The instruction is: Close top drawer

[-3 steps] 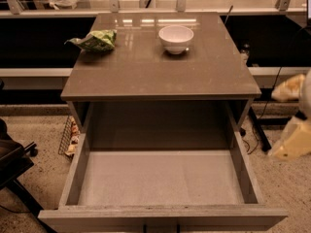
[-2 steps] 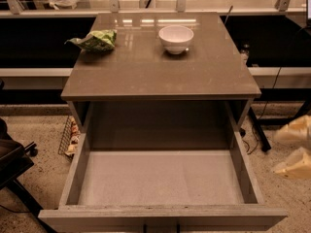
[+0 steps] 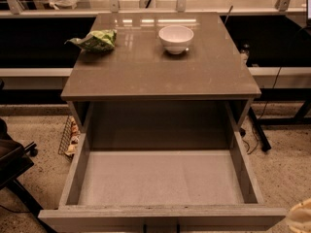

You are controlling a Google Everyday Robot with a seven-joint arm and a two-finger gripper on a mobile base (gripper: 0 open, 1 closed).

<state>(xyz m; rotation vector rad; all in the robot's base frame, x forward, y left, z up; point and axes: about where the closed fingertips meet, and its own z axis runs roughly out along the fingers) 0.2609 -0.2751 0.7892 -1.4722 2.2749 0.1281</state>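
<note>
One change: the hand (image 3: 301, 218) has sunk to the lower right, just beside the front of the top drawer (image 3: 160, 211). Its grasp is impossible to tell. That drawer stands fully open, so pushing seems next.

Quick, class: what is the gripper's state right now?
Gripper: cannot be told; it sits at the lower right edge, beside the open top drawer's front corner.

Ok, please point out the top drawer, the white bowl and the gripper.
top drawer (image 3: 160, 178): camera view, on its pale inner floor.
white bowl (image 3: 176, 42): camera view, on its outer wall.
gripper (image 3: 301, 217): camera view, bottom right corner, on its pale visible part.
</note>
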